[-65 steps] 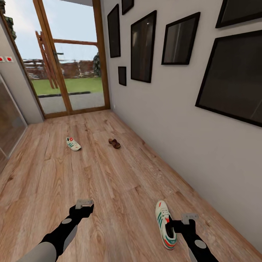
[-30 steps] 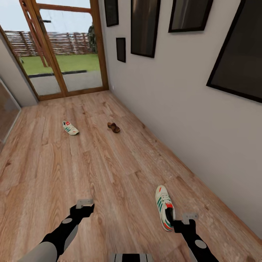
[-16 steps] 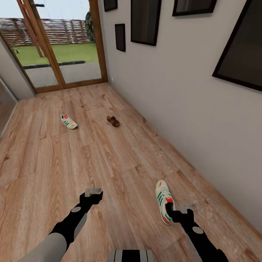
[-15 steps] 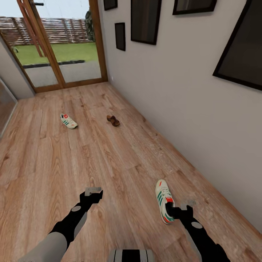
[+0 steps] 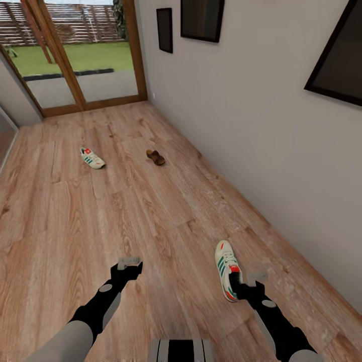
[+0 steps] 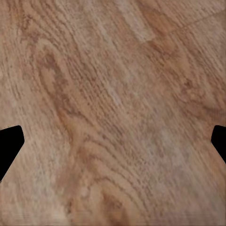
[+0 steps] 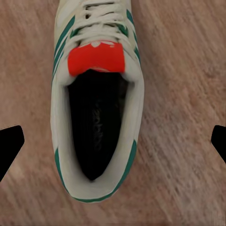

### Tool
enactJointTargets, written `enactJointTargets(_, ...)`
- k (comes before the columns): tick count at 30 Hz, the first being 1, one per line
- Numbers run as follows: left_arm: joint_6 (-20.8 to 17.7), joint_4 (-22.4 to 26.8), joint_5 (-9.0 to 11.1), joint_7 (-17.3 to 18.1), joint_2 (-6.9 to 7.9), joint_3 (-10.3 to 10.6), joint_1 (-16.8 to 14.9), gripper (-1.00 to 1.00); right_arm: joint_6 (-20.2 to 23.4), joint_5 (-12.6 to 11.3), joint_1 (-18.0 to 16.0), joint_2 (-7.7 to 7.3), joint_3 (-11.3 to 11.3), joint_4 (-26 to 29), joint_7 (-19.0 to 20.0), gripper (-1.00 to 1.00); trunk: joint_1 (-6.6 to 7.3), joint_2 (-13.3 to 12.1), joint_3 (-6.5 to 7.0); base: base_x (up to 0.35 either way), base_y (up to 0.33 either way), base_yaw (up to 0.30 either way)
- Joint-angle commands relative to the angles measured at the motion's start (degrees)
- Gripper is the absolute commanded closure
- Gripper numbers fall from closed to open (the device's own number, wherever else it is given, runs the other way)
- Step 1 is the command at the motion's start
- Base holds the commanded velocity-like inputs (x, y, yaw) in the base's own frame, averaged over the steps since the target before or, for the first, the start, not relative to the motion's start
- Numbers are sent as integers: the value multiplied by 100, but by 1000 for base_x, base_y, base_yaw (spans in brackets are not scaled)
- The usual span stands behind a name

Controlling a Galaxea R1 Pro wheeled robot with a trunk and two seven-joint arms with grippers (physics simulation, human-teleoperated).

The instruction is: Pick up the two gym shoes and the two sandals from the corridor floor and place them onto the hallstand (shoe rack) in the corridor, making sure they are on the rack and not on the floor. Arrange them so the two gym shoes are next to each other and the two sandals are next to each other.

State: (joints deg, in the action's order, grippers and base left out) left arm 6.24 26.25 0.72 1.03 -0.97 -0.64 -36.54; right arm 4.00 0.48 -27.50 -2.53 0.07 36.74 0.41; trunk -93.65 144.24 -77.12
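Note:
One white gym shoe [image 5: 226, 267] with green stripes lies on the corridor floor [image 5: 166, 221] near the right wall. My right gripper [image 5: 246, 287] hovers open just above its heel. The right wrist view looks down into this gym shoe [image 7: 96, 117], which sits between the spread fingertips [image 7: 10, 143] of the right gripper [image 7: 113, 143]. My left gripper [image 5: 128, 265] hangs open over bare planks [image 6: 113, 94]. A second gym shoe [image 5: 92, 158] and a brown sandal [image 5: 156, 157] lie farther down the corridor. The hallstand is out of view.
An off-white wall [image 5: 241, 125] with black-framed pictures [image 5: 336, 55] runs along the right. Wood-framed glass doors [image 5: 80, 55] close the far end. A mirrored door edge [image 5: 4, 133] shows at the left. Open plank floor stretches between me and the far shoes.
The whole view has tilted downward, so everything sits higher in the picture. My right gripper has closed in on the near gym shoe's heel. The left arm has shifted slightly right.

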Motion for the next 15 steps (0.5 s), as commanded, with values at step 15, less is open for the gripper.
enactJointTargets(15,25,27,8,11,8,1,-3,-100,-127,-2,-1,-1,-22,-69,4,-100,-37,22,-364,0,0,0)
